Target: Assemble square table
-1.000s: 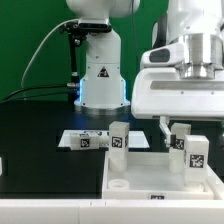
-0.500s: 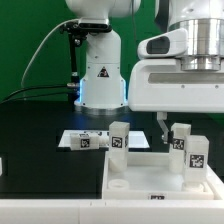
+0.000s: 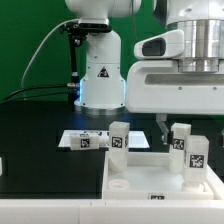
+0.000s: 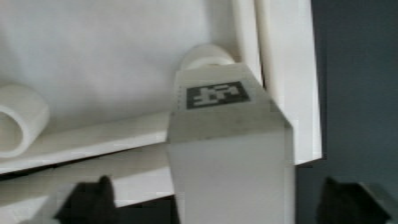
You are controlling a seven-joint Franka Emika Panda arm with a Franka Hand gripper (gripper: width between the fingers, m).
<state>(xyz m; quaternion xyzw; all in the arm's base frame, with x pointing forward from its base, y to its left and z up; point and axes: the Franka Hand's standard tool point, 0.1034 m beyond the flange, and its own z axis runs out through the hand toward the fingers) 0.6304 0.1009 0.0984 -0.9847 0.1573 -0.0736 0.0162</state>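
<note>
The square table top (image 3: 150, 172) lies flat and white at the front of the exterior view. Three chunky white legs with tags stand upright on or by it: one at the left (image 3: 118, 140), one at the far right (image 3: 197, 152), and one at the back (image 3: 180, 138). My gripper (image 3: 172, 127) is lowered over the far right leg. In the wrist view this tagged leg (image 4: 222, 125) stands between my dark fingertips (image 4: 86, 200), with a gap on each side. The gripper (image 4: 222, 203) is open. The table top (image 4: 107, 50) shows behind the leg.
The marker board (image 3: 84, 140) lies on the black table left of the legs. The white robot base (image 3: 100, 75) with a triangle mark stands at the back, with cables to its left. A rounded white part (image 4: 18, 115) shows at the wrist view's edge.
The hand has turned and shifted slightly toward the exterior view's left over the far right leg. The legs and the table top have not moved.
</note>
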